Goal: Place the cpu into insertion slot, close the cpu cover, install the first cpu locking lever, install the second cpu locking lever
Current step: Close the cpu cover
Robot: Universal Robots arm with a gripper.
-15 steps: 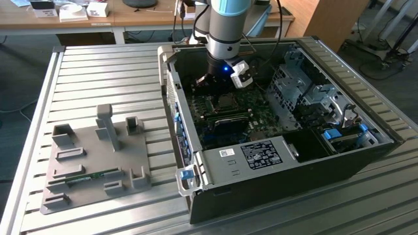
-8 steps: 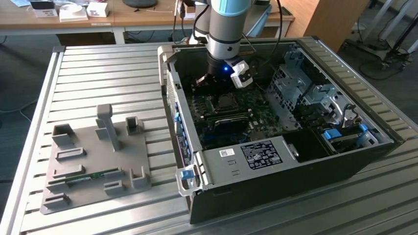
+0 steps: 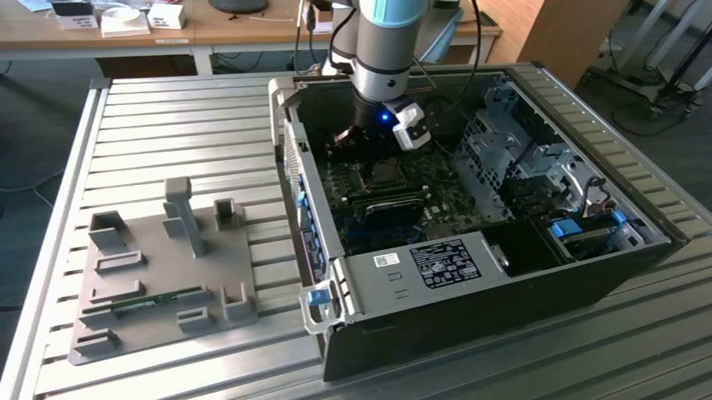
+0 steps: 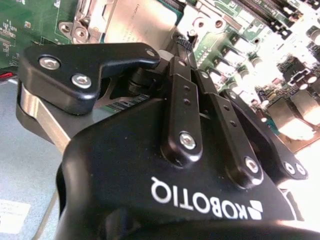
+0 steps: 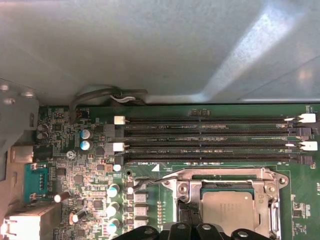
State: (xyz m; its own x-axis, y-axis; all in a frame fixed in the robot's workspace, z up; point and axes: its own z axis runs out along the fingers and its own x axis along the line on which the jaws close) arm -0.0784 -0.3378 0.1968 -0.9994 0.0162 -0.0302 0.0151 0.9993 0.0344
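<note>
I see the cpu (image 5: 227,211), a small flat square chip with a dull silver-grey metal top, lying in the insertion slot (image 5: 225,188) on the green circuit board (image 5: 302,187). The silver cpu cover (image 5: 220,175) lies flat, framing it. My gripper (image 5: 186,217) sits at the cover's edge, fingers (image 4: 182,75) drawn together, grasping nothing I can make out.

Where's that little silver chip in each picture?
Exterior view: the cpu lies inside the open case, under the arm's pincer.
Second wrist view: cpu just past the pincer's black links.
First wrist view: cpu framed by the cpu cover.
Shared landmark: the green circuit board.
</note>
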